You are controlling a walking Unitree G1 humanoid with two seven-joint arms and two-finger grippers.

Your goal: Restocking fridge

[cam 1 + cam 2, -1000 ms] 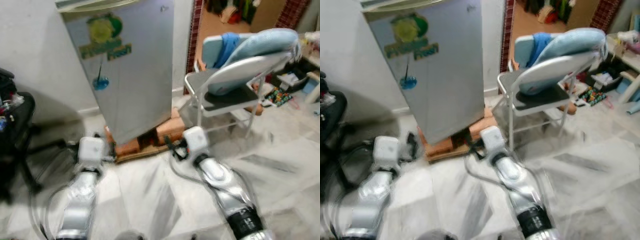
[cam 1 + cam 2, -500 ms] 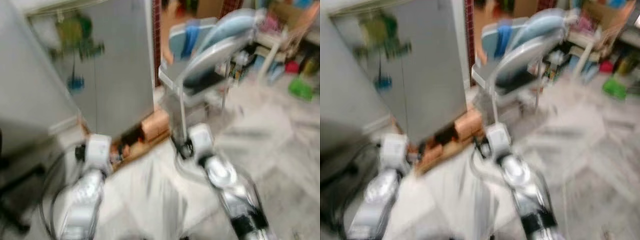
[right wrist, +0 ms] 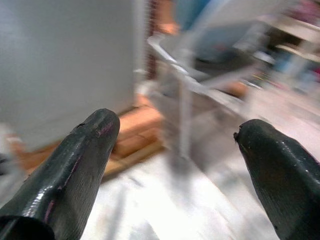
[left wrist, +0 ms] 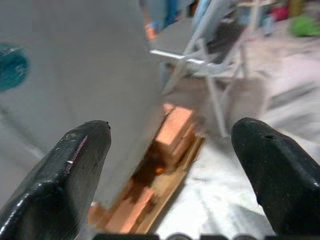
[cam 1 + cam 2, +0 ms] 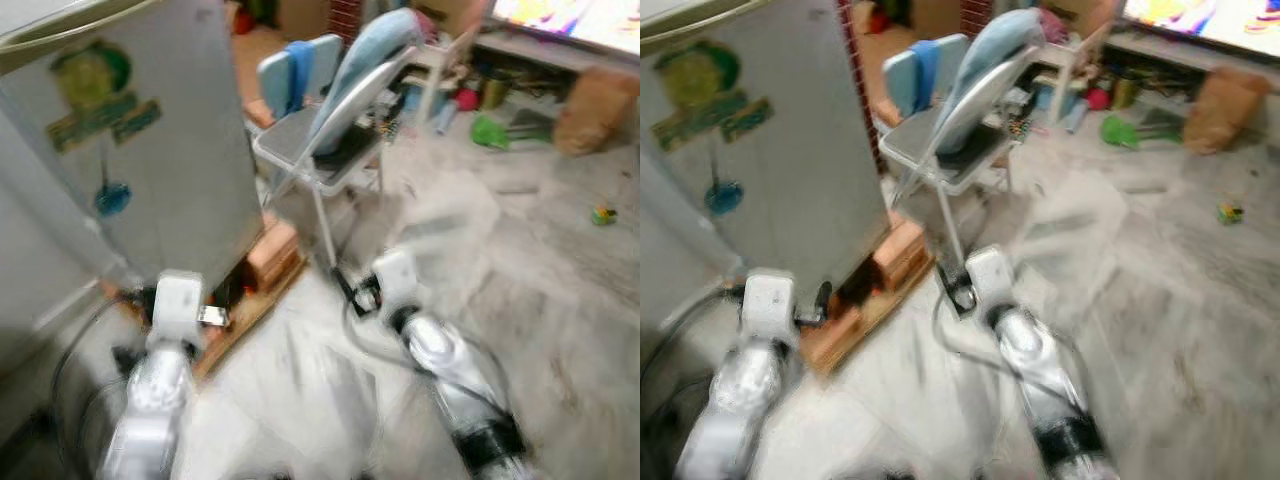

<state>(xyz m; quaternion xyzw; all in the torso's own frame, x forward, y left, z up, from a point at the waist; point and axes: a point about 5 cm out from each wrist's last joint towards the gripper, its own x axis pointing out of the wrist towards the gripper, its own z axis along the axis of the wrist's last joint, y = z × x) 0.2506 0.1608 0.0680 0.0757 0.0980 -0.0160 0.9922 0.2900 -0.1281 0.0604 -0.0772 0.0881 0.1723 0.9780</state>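
A grey fridge (image 5: 150, 150) with a green and yellow sticker on its shut door stands at the left, raised on orange bricks (image 5: 270, 255) and a wooden board. My left gripper (image 4: 175, 150) is held low in front of the fridge's base, its fingers wide apart with nothing between them. My right gripper (image 3: 175, 145) is open too, pointing at the bricks and the chair legs. Both silver arms (image 5: 440, 360) reach forward at the bottom of the head views.
A grey folding chair (image 5: 330, 150) with a blue cushion and cloth stands right beside the fridge. Toys, a brown bag (image 5: 595, 95) and a low shelf line the far right. The pale marble floor (image 5: 540, 260) lies open to the right. The head views are blurred.
The whole picture has swung: the fridge has slid to the left of the frame and more floor and clutter show at the right. The arms have swung round with the view.
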